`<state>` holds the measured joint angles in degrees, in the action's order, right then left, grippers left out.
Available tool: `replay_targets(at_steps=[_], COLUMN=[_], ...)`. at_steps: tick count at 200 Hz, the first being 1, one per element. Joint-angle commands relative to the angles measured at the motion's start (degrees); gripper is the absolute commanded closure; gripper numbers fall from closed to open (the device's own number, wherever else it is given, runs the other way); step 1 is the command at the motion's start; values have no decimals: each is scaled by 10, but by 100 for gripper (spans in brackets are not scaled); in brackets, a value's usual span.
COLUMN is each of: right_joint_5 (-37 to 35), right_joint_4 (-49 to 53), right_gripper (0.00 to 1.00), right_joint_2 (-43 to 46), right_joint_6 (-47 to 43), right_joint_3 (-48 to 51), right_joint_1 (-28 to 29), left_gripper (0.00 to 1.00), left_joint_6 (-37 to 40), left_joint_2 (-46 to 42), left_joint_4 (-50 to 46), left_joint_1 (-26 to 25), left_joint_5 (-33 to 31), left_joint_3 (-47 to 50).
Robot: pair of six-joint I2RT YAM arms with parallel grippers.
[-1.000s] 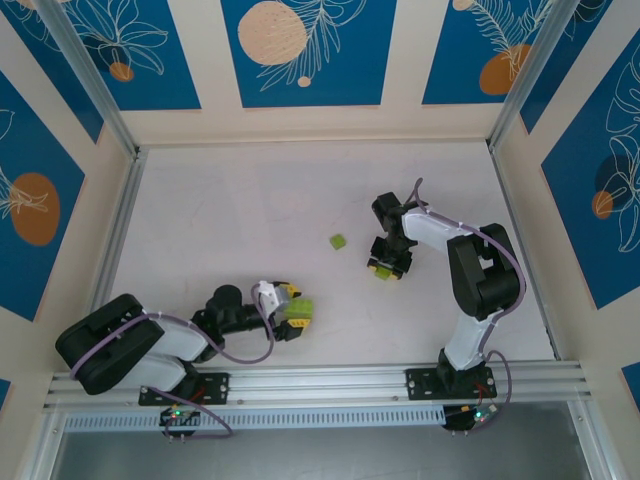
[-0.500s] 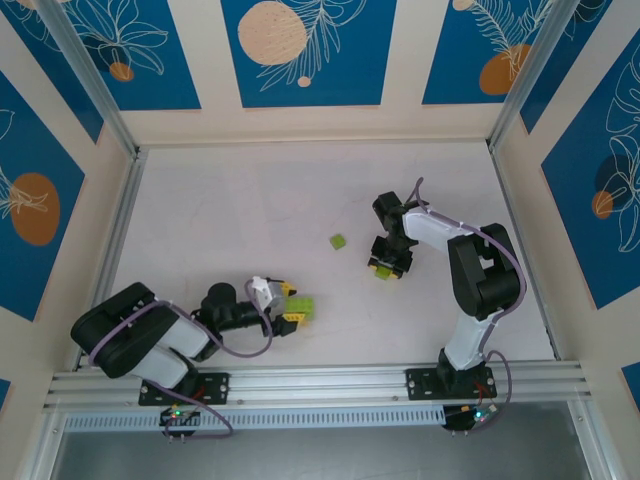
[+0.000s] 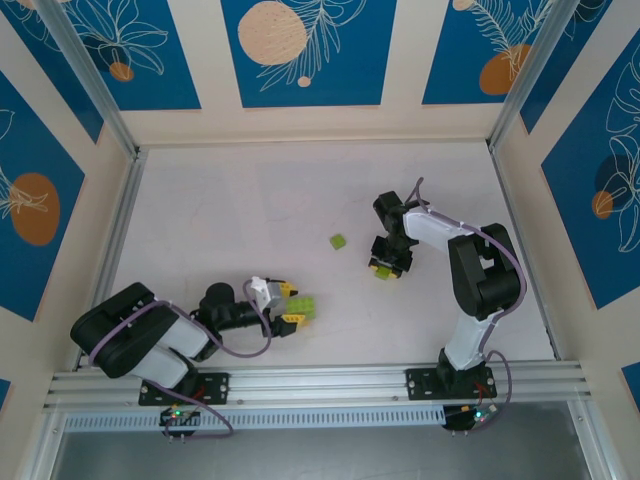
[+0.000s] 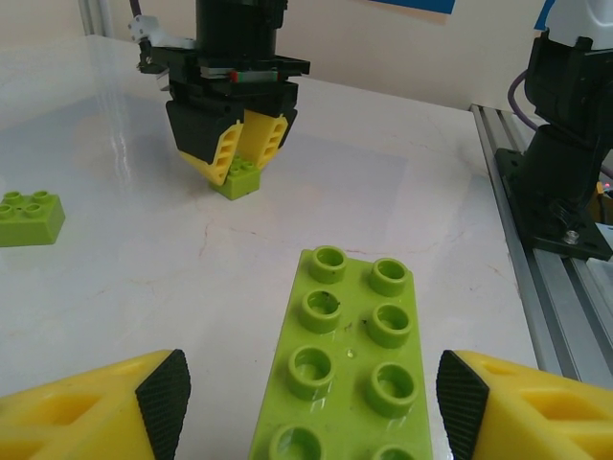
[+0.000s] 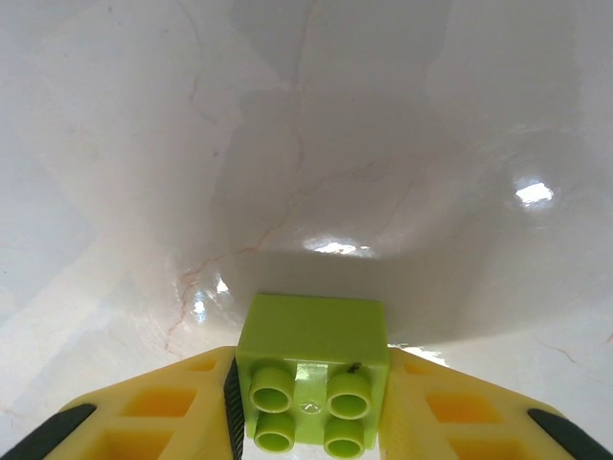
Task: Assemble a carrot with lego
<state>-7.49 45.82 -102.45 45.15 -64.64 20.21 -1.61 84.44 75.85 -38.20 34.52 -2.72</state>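
Raised above the white table [image 3: 230, 220] near the front rail, a long green brick [image 4: 345, 374] sits studs up between the fingers of the left claw [image 3: 290, 308]. The fingers stand apart, one on either side, with a gap to each side of the brick. Farther out, the right claw [image 5: 311, 407] points down at the table, clamped on a small square brick [image 5: 311, 369] held at its fingertips. A loose square brick [image 3: 338, 241] lies near it on the left arm's side, touching neither claw.
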Motion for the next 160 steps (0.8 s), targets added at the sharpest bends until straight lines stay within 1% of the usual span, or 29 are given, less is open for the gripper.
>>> replay_targets(at_steps=[1,24,50,70,75,130,160], right_joint_5=[17,18,19,18,18,16,7], right_joint_4=[9,10,10,10,10,13,21], right_gripper=[64,65,67,67,68,70,73], right_joint_2=[-3,-3,-3,-3,-3,3,9], right_joint_6=[-7,-9,-9,-10,-10,-12,-10], right_joint_3=[-11,-11,-11,-10,-9,-3,-4], right_joint_1=[-3,-3,-2,-1,-1,4,9], left_gripper=[31,35,45,49,52,67,70], left_joint_6=[-5,-3,-1,-1,-1,3,13], left_joint_2=[1,2,4,2,3,-2,-9], left_joint_4=[16,16,16,15,14,11,-4], left_joint_1=[6,5,5,5,5,0,-10], left_joint_5=[24,27,33,38,42,62,69], left_joint_3=[-2,-2,-3,-3,-4,-3,-7])
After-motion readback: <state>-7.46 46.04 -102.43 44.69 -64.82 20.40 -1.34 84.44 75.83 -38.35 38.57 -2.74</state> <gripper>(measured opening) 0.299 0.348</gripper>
